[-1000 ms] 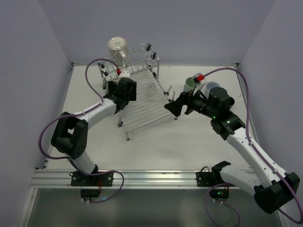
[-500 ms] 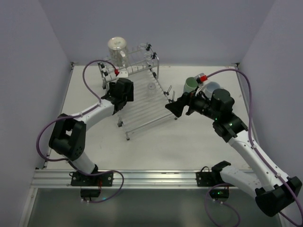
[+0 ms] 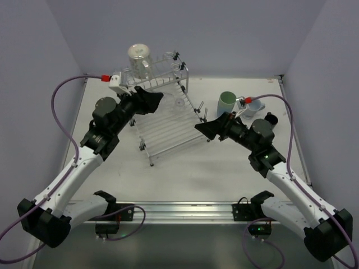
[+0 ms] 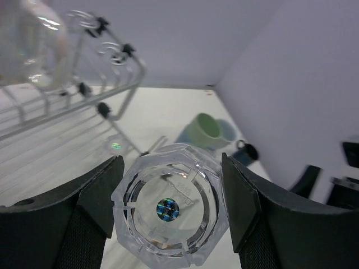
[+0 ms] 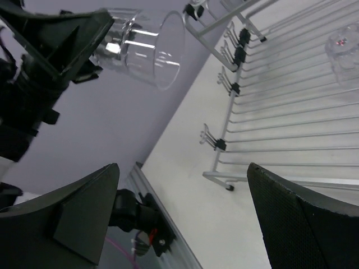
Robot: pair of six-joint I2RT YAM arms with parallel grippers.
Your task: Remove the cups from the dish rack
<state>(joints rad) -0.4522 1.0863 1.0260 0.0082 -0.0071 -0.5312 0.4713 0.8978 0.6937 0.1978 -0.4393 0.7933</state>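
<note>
A white tabletop [image 3: 235, 162] enclosed by pale lilac walls, seen from above, with two robot arms reaching in from the near edge. Nearest the viewer, the right end effector [image 3: 208, 130] hovers just off the right side of the dish rack [image 3: 168, 126] with its fingers spread wide and nothing between them. The silver wire rack sits mid-table, its parallel rods sloping up to a raised back rail. Over the rack's left side, the left end effector [image 3: 150, 101] is lifted and closed partway around a clear glass [image 4: 171, 210], one finger pressed to each side and the glass's base facing the wrist camera. A small glass [image 3: 179, 104] stands on the rods near the back. To the right of the rack, a pale green tumbler [image 3: 226, 102] and a light blue tumbler [image 3: 256, 104] sit close together on the tabletop. Farthest back, a large clear cup [image 3: 138, 56] sits at the rack's back left corner.
</note>
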